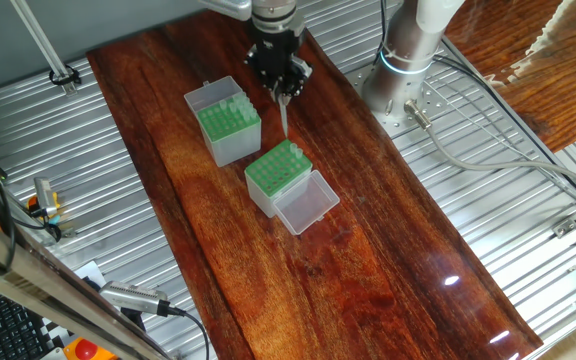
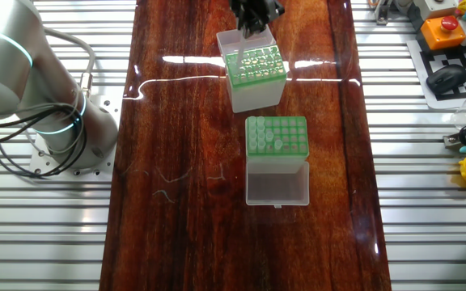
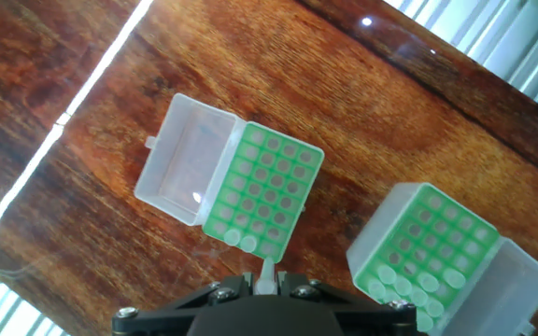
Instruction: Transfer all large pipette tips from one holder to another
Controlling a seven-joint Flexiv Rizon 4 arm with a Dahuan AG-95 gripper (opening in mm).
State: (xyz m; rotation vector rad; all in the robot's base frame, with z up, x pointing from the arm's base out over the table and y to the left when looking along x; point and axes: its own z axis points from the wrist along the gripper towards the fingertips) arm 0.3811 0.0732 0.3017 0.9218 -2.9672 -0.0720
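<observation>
My gripper (image 1: 284,92) is shut on one large pipette tip (image 1: 285,115), which hangs point down between the two boxes, clear of both racks. The whitish holder (image 1: 278,172) has a green rack and a clear tray lid (image 1: 306,205) lying open, with a few tips left at its far edge. The greyer, taller box (image 1: 230,125) stands beyond it and holds several tips. In the hand view the tip (image 3: 267,271) sits between my gripper's (image 3: 267,278) jaws, just off the whitish holder's (image 3: 264,191) near edge. The taller box (image 3: 423,257) is to the right.
The boxes stand on a dark wooden board (image 1: 368,260) laid over ribbed metal table tops. The robot base (image 1: 408,60) and its cables are at the far right. Tools and a keyboard lie at the near left edge (image 1: 28,300).
</observation>
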